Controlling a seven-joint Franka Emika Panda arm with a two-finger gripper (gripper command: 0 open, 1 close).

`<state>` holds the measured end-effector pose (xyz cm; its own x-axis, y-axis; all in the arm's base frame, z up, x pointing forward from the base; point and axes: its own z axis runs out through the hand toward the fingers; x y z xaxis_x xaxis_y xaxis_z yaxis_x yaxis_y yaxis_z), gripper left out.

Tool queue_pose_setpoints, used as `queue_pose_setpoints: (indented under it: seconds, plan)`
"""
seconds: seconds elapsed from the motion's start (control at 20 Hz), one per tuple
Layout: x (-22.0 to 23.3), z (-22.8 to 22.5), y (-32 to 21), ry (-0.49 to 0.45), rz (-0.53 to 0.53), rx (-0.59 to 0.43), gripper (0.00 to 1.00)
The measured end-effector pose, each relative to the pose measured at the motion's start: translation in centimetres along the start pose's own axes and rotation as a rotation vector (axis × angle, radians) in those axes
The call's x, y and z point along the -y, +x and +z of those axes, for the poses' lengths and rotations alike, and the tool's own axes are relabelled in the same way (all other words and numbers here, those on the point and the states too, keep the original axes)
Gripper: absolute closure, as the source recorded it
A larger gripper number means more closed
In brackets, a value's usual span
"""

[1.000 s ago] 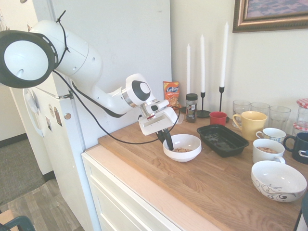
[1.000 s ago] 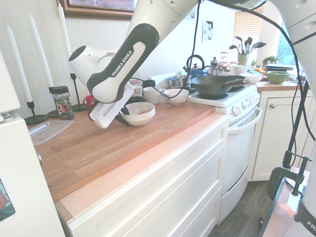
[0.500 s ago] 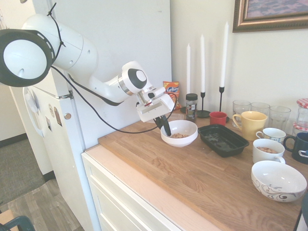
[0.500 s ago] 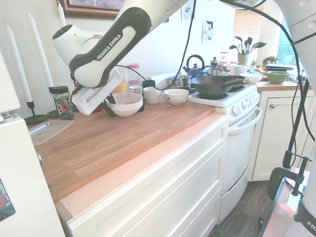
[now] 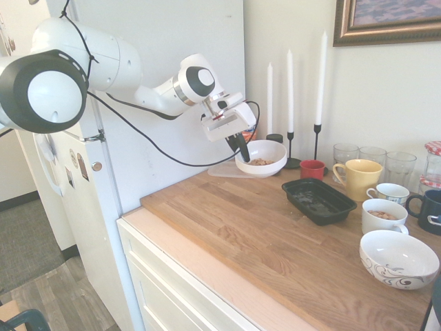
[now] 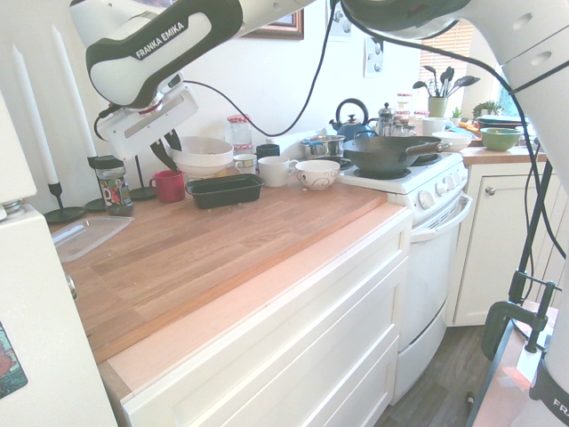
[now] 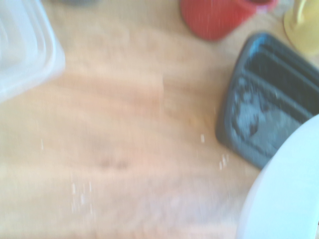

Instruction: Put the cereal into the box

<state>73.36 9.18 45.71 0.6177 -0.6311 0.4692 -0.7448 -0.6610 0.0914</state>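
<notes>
The black box (image 5: 318, 201) sits empty on the table (image 5: 262, 241), nearer than my load. My fingers (image 5: 241, 147) are clamped on the rim of the white bowl (image 5: 262, 158), held in the air, with the cereal (image 5: 260, 162) inside: light, loose, quick to spill if tipped fast. My arm reads "FRANKA EMIKA".

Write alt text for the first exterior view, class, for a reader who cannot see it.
A white robot arm's gripper holds a white bowl of cereal by its rim above a wooden counter. An empty black box sits nearby among mugs and candles.
</notes>
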Motion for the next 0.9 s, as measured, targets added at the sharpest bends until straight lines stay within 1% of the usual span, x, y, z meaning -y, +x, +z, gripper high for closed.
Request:
queue_pose_setpoints:
  seconds: [0.2,0.45,0.6,0.75,0.9]
  plan:
    - [0.1,0.5,3.6,0.052,0.058,0.038,1.00]
    - [-0.2,1.9,6.4,0.132,0.120,0.145,1.00]
    - [-0.9,2.8,8.4,0.160,0.158,0.161,1.00]
    - [-1.4,3.0,9.8,0.200,0.190,0.184,1.00]
    - [-1.6,2.7,10.5,0.262,0.228,0.237,1.00]
